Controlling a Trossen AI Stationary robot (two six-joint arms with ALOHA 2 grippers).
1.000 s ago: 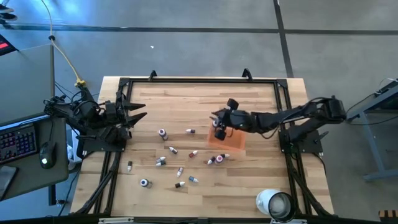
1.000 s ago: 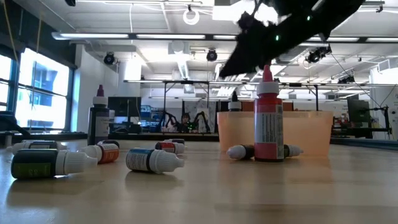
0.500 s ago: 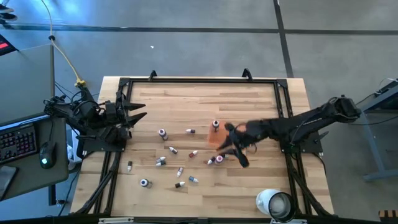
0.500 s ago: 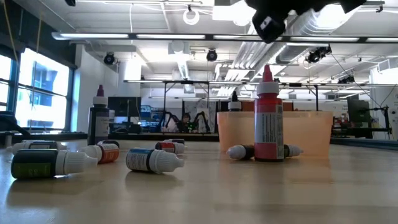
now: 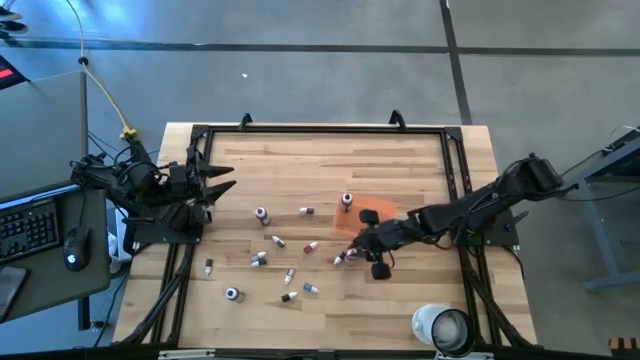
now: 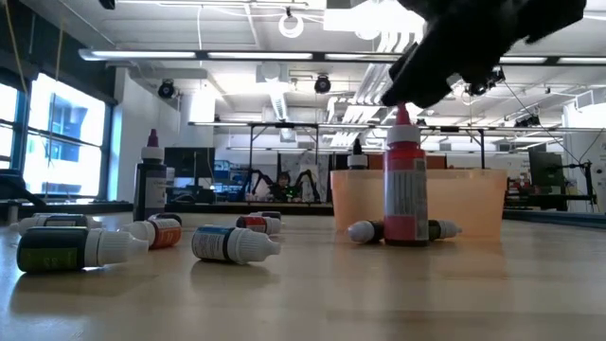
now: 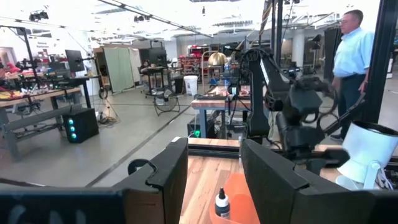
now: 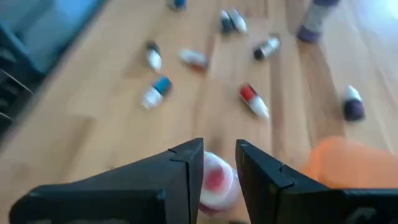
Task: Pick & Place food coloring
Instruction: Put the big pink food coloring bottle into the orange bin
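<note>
Several tiny food coloring bottles [image 5: 283, 262] lie scattered on the light wooden table [image 5: 300, 170]. Right gripper [image 5: 352, 252], beside the translucent orange rectangular tray [image 5: 372, 217], hangs over an upright red bottle with a white cap [image 6: 405, 188], its dark fingers [image 8: 181, 168] parted around the cap, not clenched. Left gripper [image 5: 222, 178] rests partly open at the table's left edge.

Food coloring bottles [image 5: 283, 260]: about dozen tiny bottles, white, dark, reddish, mostly lying on side, scattered across middle of wooden surface [image 5: 300, 170]. Red bottle [image 6: 405, 180] upright with pointed cap. Dark bottle [image 6: 151, 185] upright, far side.
</note>
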